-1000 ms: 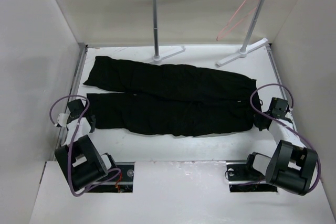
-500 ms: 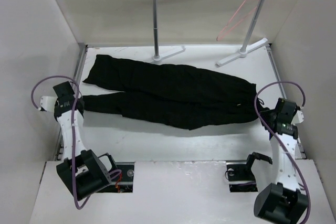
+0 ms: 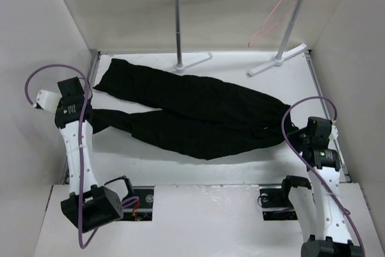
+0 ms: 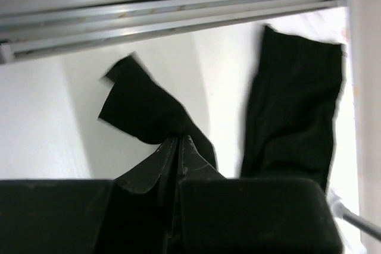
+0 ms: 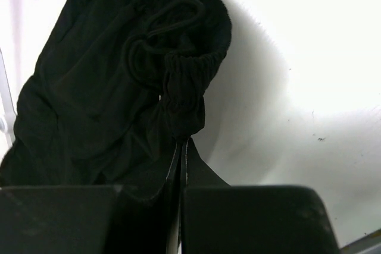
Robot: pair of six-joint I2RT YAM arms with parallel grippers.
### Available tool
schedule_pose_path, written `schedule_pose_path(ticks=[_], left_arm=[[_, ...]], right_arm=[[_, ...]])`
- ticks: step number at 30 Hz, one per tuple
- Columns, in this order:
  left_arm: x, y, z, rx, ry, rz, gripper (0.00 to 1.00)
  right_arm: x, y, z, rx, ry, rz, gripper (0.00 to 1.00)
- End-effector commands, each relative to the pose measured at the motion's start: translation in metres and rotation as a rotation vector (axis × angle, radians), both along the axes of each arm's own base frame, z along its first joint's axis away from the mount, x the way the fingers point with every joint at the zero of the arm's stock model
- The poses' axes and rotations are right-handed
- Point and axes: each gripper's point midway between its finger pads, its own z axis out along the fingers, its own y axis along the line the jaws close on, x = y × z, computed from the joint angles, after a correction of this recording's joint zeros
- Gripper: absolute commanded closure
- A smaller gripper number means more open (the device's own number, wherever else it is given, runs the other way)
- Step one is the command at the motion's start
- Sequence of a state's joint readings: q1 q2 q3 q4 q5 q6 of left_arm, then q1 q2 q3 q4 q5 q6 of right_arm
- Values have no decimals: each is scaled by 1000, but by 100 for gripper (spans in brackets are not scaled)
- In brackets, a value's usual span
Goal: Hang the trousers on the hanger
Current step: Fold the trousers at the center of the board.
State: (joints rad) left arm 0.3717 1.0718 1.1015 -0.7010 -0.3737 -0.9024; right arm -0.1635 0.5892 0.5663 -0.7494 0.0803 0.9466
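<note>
Top external: trousers (image 3: 198, 118) look soft and floppy.
Seemingly the left pincer (image 4: 178, 142) grips a cuff (image 4: 140, 111); the right pincer (image 5: 181, 142), the waistband (image 5: 184, 69).

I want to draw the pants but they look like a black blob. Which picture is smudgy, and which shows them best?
Top external: even light, but the trousers are so dark that folds barely show, and the hanger is faint. Left wrist: the leg end by the left tool is smeared. Right wrist: sharpest, waistband gathers show above the right tool.
</note>
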Motion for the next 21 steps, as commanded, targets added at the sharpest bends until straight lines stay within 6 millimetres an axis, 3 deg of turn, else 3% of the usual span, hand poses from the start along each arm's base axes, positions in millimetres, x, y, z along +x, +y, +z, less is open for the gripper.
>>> schedule_pose_path(ticks=[1, 6, 10, 16, 21], left_arm=[[19, 6, 40, 113, -19, -11, 100], [95, 14, 52, 148, -60, -47, 100], [155, 19, 63, 157, -102, -80, 100], [255, 18, 72, 202, -127, -175, 100], [324, 22, 48, 211, -126, -225, 100]], right_arm=[[12, -8, 28, -59, -60, -7, 98], [31, -35, 51, -98, -103, -80, 98], [59, -44, 63, -90, -85, -62, 96], [119, -56, 56, -49, -50, -65, 97], [181, -70, 47, -31, -15, -53, 97]])
